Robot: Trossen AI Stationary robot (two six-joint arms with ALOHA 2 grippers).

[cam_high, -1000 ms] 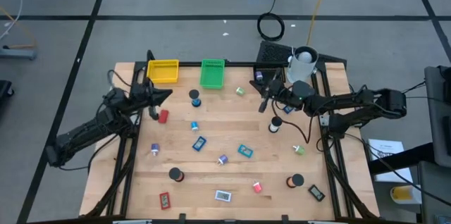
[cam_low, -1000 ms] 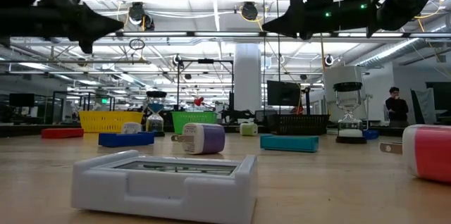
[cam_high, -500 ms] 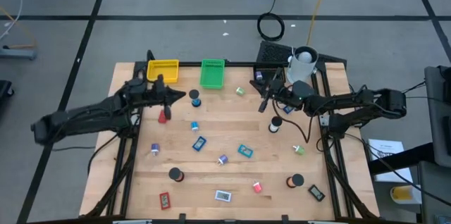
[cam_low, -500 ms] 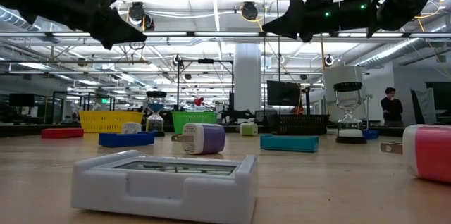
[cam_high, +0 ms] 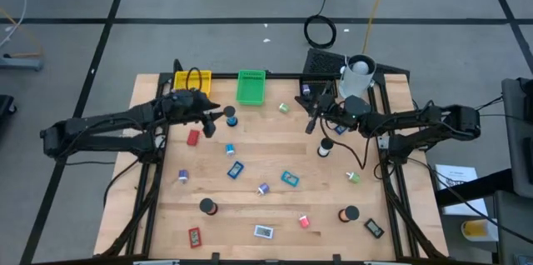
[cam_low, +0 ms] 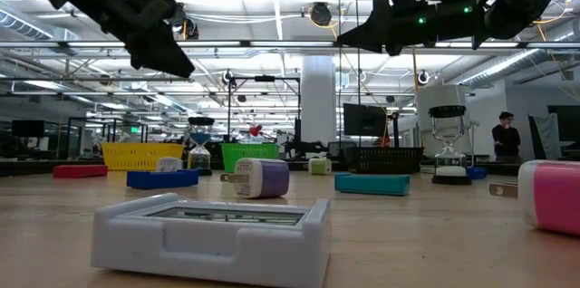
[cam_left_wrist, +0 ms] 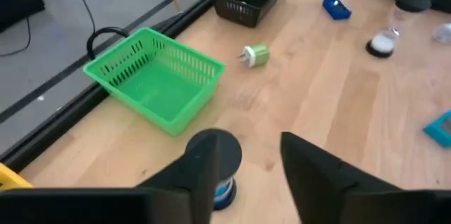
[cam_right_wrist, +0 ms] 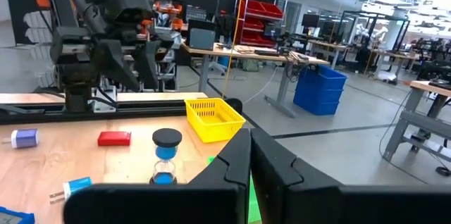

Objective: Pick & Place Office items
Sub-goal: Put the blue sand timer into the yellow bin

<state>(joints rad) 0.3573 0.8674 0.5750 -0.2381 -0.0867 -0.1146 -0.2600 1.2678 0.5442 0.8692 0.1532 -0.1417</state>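
Observation:
My left gripper hangs open above the table's far left part, tipped downward, beside a black-capped blue item. In its wrist view that item stands on the wood just beyond one finger, untouched. A red flat piece lies on the table near it. My right gripper is shut and holds nothing, raised over the far right part; the low view shows it high up. Office items lie scattered: a blue piece, a teal piece, a purple bit, a black roll.
A yellow tray, a green tray and a black tray stand along the far edge, with a white cup at the far right. A green bit lies near the green tray. A person stands in the room behind.
My left gripper has swung toward the table's right edge, from beside the yellow tray to the black-capped blue item. It has tipped from level to pointing downward, and its fingers have opened. No item has moved.

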